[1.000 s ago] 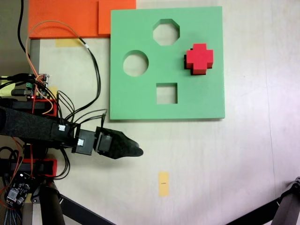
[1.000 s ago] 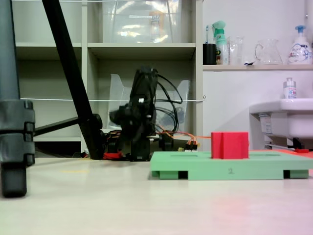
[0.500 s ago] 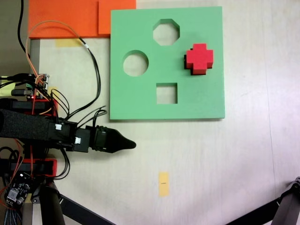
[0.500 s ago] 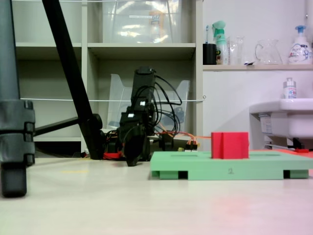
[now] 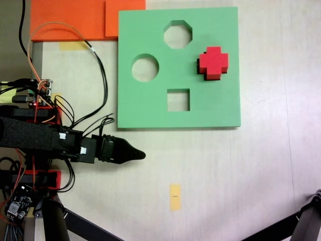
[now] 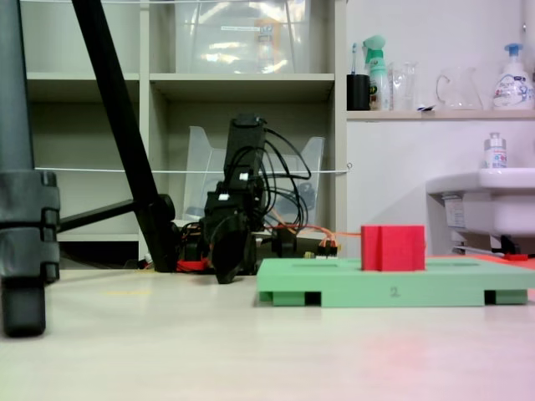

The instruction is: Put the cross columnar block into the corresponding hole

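Already the block (image 5: pixel 213 63) stood seated in the board's (image 5: pixel 150 110) cross hole (image 5: pixel 200 68), right of centre in the top-down fixed view. So the gripper (image 5: pixel 134 154) lay low at lower left, empty; its jaws were shut.

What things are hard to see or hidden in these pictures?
- Gripper: in a fixed view its jaws overlap into one dark tip, so the two are hard to tell apart.
- Cross-shaped hole: covered by the red cross block sitting in it, in both fixed views.
- Green board: its holes are hidden in a fixed view taken from table level.
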Controlling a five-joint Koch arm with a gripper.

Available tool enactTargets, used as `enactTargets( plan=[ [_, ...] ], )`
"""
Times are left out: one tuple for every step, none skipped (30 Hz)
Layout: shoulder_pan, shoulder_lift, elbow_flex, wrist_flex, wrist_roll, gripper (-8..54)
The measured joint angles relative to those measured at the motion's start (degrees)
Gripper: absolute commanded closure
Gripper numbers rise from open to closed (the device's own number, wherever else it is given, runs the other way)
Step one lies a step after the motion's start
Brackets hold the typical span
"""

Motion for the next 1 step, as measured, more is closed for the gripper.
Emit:
enactTargets(
  plan=[
    [0.0,0.0,0.0,0.1,0.0,11.6]
  ],
)
